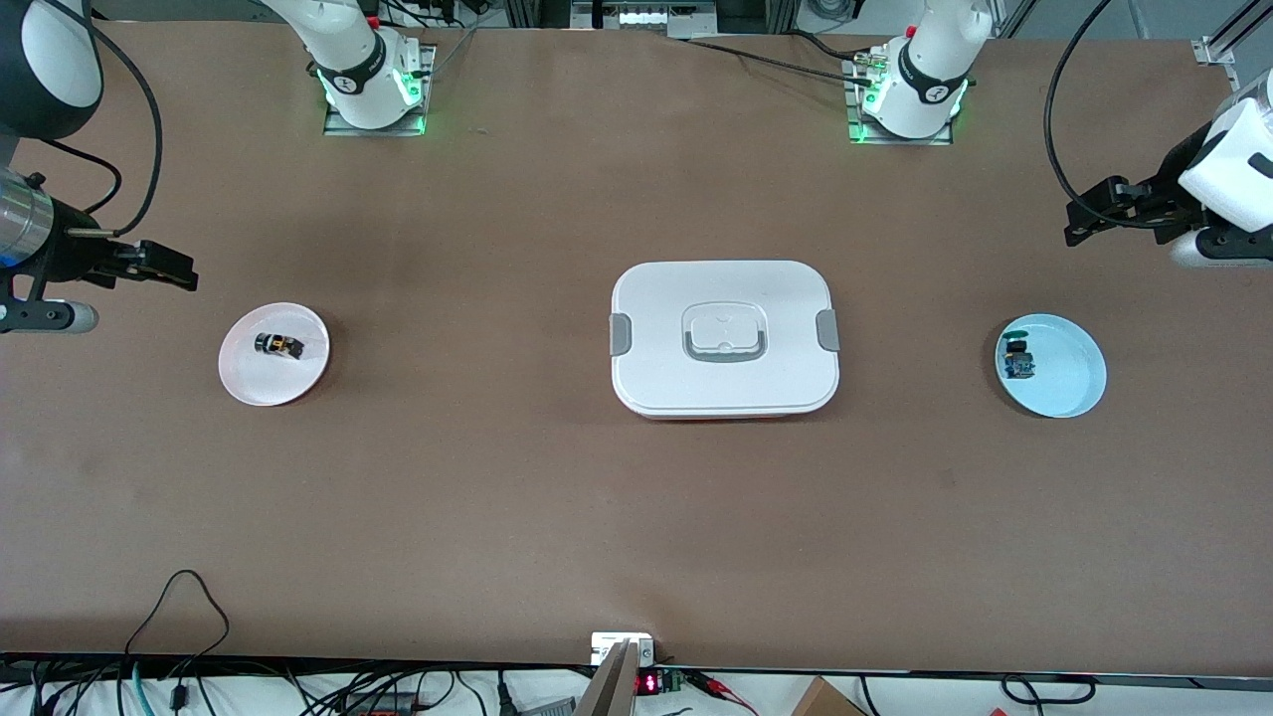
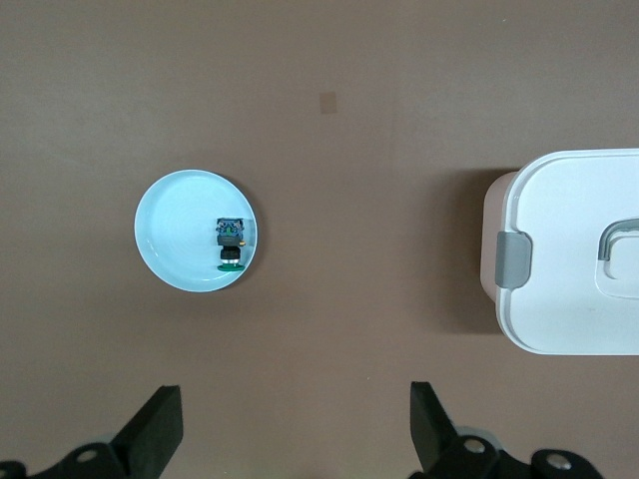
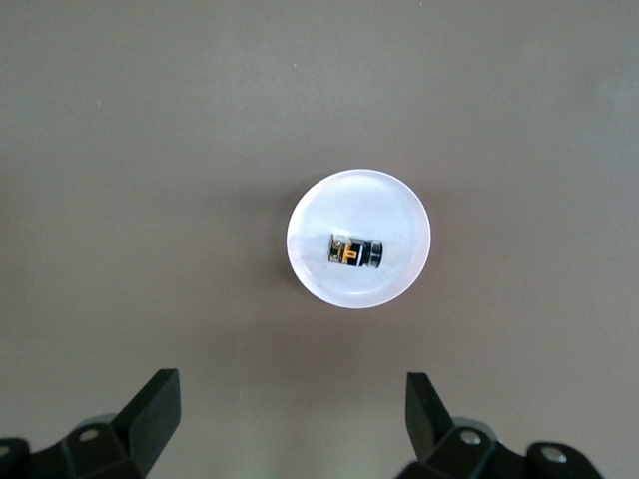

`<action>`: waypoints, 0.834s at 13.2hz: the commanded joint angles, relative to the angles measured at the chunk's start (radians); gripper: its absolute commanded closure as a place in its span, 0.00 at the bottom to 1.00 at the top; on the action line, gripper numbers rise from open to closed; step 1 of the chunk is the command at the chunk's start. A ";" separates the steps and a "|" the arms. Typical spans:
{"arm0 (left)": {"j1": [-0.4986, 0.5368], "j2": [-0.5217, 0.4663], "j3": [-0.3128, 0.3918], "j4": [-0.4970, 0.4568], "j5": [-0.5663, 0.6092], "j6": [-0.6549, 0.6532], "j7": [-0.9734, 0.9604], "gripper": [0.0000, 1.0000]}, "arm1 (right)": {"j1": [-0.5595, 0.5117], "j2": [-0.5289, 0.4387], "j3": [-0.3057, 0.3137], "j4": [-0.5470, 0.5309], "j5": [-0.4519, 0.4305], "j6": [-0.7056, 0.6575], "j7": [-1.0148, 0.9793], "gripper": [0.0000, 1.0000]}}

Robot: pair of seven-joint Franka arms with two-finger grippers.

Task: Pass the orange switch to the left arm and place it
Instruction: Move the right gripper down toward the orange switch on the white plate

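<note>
Front view: switch [image 1: 278, 345] seen untouched at mid-left; left end effector [image 1: 1079, 224] & right end effector [image 1: 184, 273] spread, empty; transfer not begun.

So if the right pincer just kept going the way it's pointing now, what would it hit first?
Probably bare table. The open right pincer faces down with the pink plate and orange switch just ahead of its fingertips, not squarely beneath, though depth is uncertain.

Both arms wait high above the counter, one at each end. The left hand [image 1: 1079, 221] hangs in the air with its fingers [image 2: 160, 424] spread wide and empty. The right hand [image 1: 184, 273] also hangs with fingers [image 3: 155, 404] spread wide, holding nothing.
</note>
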 commanded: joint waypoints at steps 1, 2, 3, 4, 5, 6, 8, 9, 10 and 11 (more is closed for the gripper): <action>0.004 0.010 0.003 0.027 -0.012 -0.020 0.012 0.00 | -0.001 0.038 0.001 0.015 0.002 0.018 -0.001 0.00; 0.004 0.010 0.004 0.025 -0.012 -0.020 0.012 0.00 | -0.003 0.061 0.001 0.015 -0.001 0.031 -0.003 0.00; 0.004 0.010 0.004 0.025 -0.012 -0.020 0.012 0.00 | -0.004 0.074 -0.002 0.015 -0.004 0.054 -0.007 0.00; 0.005 0.010 0.004 0.025 -0.012 -0.020 0.012 0.00 | -0.010 0.092 -0.002 0.015 -0.012 0.071 -0.005 0.00; 0.004 0.010 0.004 0.025 -0.012 -0.020 0.012 0.00 | -0.015 0.107 -0.003 0.015 -0.011 0.081 -0.004 0.00; 0.004 0.010 0.004 0.025 -0.012 -0.020 0.012 0.00 | -0.021 0.120 -0.003 0.015 -0.006 0.079 -0.004 0.00; 0.004 0.010 0.004 0.025 -0.012 -0.020 0.012 0.00 | -0.030 0.138 -0.003 -0.020 -0.006 0.122 -0.008 0.00; 0.004 0.010 0.004 0.025 -0.012 -0.020 0.012 0.00 | -0.035 0.140 -0.003 -0.050 -0.012 0.162 -0.008 0.00; 0.005 0.010 0.004 0.025 -0.012 -0.020 0.012 0.00 | -0.052 0.153 -0.003 -0.082 -0.008 0.198 -0.008 0.00; 0.004 0.010 0.004 0.025 -0.012 -0.020 0.012 0.00 | -0.076 0.167 -0.002 -0.112 -0.006 0.235 -0.010 0.00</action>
